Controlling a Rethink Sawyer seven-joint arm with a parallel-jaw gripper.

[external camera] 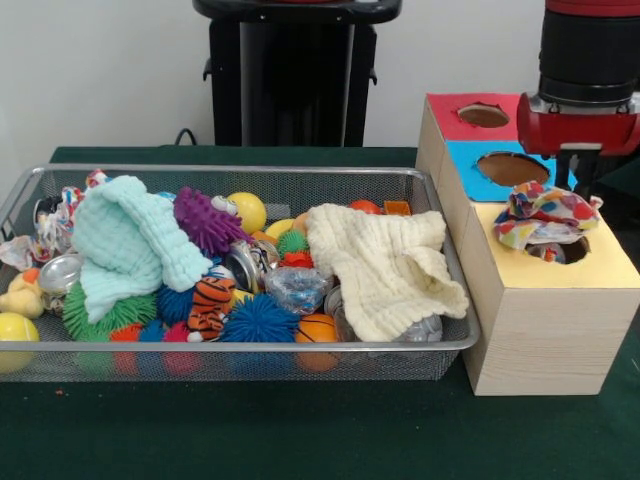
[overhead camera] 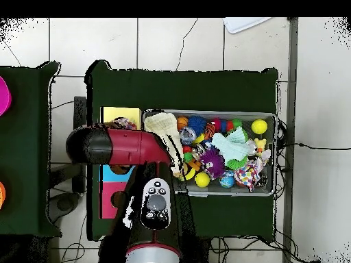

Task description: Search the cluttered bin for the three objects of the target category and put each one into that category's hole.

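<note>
I see the arm (external camera: 590, 90) hanging over the wooden box (external camera: 545, 330) at the side of the wire bin (external camera: 240, 350), both standing on the green table (external camera: 300, 430). The pincer itself is hidden behind the arm's red and black housing in the front view and under the arm in the overhead view, so I cannot tell whether it is spread or pressed together.

The box top has three coloured panels, each with a round hole: red (external camera: 483, 115), blue (external camera: 512, 168) and yellow (external camera: 575, 250). A multicoloured patterned cloth (external camera: 545, 215) lies crumpled on the yellow panel, draped over the edge of the yellow hole and partly covering it, just below the arm's end.

In the bin, a cream knitted cloth (external camera: 385, 270) is spread at the end nearest the box, with one corner lapping over the rim. A mint green cloth (external camera: 125, 245) lies bunched toward the other end. Between them I make out a purple spiky ball (external camera: 205, 222), a yellow ball (external camera: 248, 210), a blue spiky ball (external camera: 260, 320), a striped tiger toy (external camera: 212, 300), a small basketball (external camera: 318, 330) and a crushed can (external camera: 245, 265). A green spiky ball (external camera: 95, 318) sits under the mint cloth, and another yellow ball (external camera: 15, 330) is at the bin's far corner.
</note>
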